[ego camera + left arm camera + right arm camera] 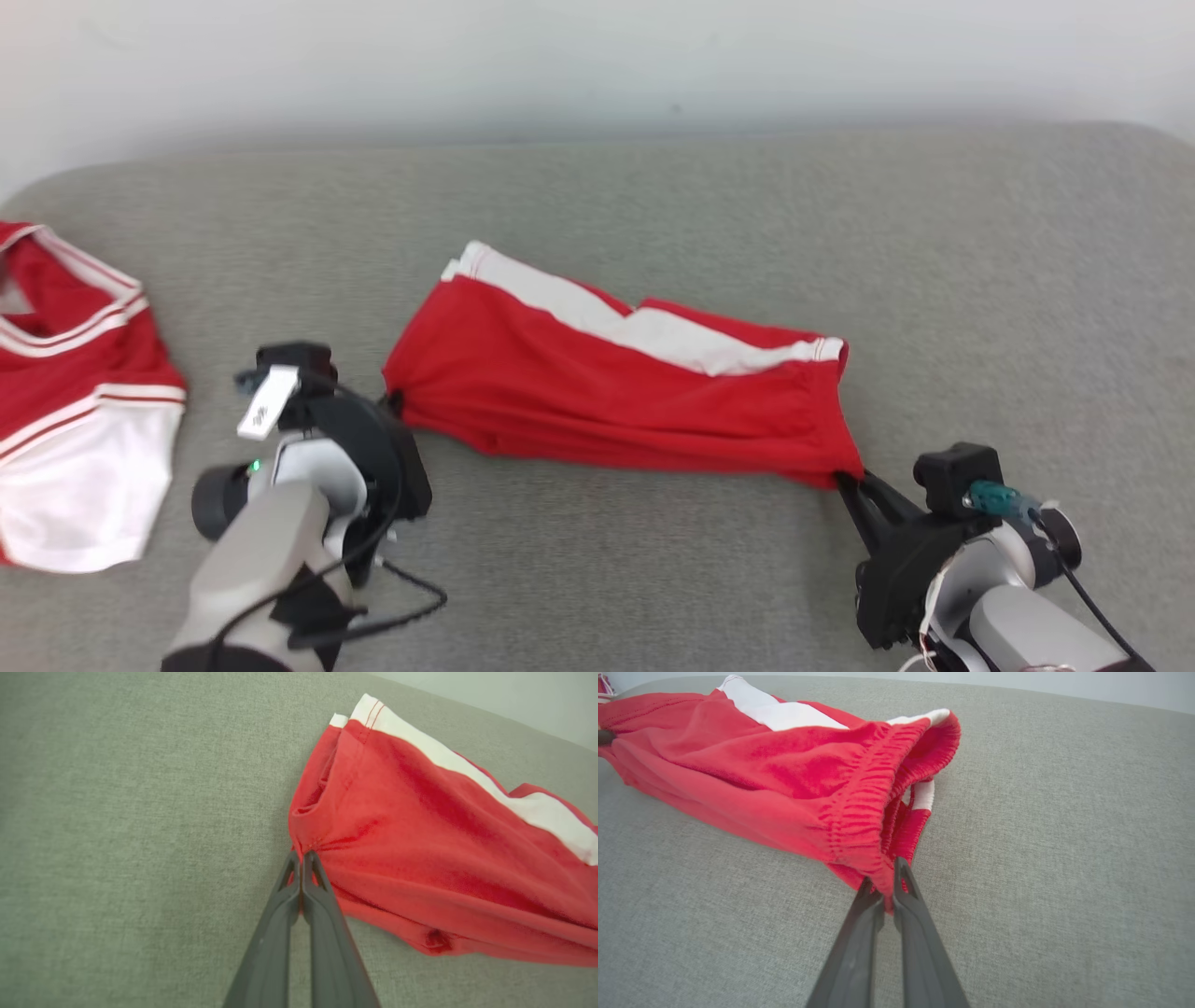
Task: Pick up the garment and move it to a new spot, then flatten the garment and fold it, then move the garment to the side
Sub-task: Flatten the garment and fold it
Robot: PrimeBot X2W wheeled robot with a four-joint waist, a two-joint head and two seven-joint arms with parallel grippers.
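The red shorts with a white side stripe [597,392] lie stretched left to right across the middle of the grey fabric-covered worktop [980,280]. The left gripper [302,856] is closed on the shorts' near left corner, where the cloth puckers at its fingertips. The right gripper [885,891] is clamped on the elastic waistband at the near right corner. A second red and white garment [75,401] lies at the left edge, well apart from the shorts
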